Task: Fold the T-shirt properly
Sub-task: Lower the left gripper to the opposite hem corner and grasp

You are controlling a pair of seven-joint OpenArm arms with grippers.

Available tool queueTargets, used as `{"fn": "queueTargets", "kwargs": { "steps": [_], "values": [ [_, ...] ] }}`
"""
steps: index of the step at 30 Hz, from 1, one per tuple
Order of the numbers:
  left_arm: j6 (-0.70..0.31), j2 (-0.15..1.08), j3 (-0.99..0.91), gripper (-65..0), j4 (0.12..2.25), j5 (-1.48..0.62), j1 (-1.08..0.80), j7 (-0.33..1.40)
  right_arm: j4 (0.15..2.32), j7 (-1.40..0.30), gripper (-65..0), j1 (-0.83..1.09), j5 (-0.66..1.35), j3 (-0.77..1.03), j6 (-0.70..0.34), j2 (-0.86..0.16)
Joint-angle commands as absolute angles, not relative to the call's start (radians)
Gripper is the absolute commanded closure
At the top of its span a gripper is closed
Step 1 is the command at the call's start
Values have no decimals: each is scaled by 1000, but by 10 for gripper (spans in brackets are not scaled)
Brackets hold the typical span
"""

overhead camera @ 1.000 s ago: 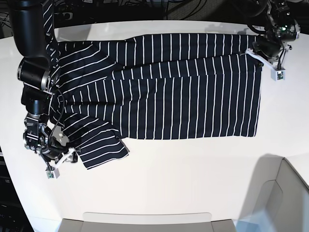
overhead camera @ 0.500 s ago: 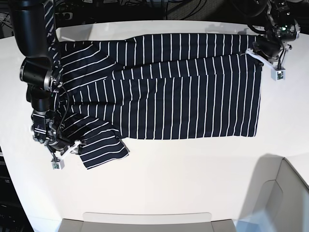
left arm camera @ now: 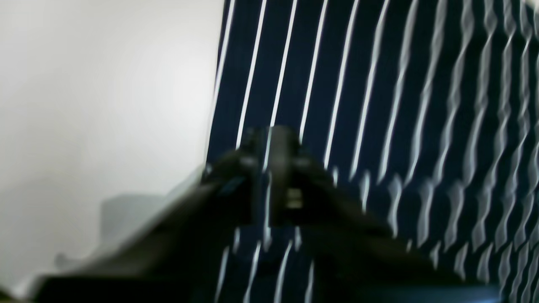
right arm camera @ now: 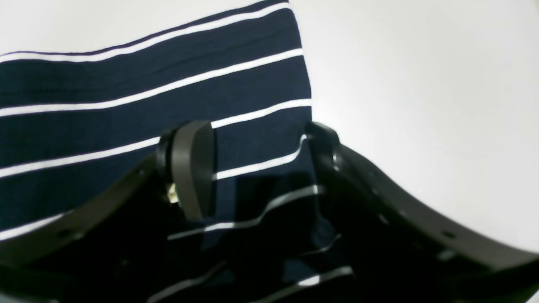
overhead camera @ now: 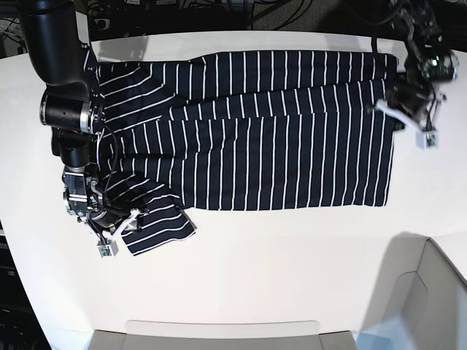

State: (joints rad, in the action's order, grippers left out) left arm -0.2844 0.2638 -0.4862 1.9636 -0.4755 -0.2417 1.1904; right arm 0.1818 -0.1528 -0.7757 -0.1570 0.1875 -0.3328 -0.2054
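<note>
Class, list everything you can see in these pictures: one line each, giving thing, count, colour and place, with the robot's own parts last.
Dark navy, white-striped soft cloth T-shirt: one, spread across the table, upper part folded over, a sleeve lying at the near left in the base view.
White table: one, under the shirt.
Pale grey bin: one, at the table's near right corner.
Tangle of dark cables: several, behind the table's far edge.
Right claw: one, black, open over the sleeve's edge.
Left claw: one, black, blurred, over the shirt's hem.

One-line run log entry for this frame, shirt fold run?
stage: mid-fold | T-shirt: spread on table, top edge folded over | right gripper: open, astride sleeve edge | left gripper: at hem corner, jaw state unclear
</note>
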Motion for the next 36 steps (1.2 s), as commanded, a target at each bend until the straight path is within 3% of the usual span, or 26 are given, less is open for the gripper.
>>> {"fn": "queueTargets", "kwargs": {
  "steps": [1,4,11,22,28,36],
  "values": [
    [-283,298,-489,-140,1977,-481,-191,1170,185,-183,-332,-792,-163,186,-335,-211],
    [-283,351,-432,-232,1926,-478,-53,1208,185,-183,-332,-792,-166,186,-335,-211],
    [-305,483,-289,-240,1471,-478,292,1207,185,-183,-332,-792,-166,186,-334,-209],
    [-363,584,47,-240,750,-475,545,782,185,-183,-332,-792,-166,186,-331,-209],
    [-496,584,96,-240,578,-475,596,711,185,-183,-332,-796,-166,186,-329,-209],
    [-579,581,97,-240,527,-475,598,696,186,-183,-332,-799,-166,185,-329,-205]
  ]
}}
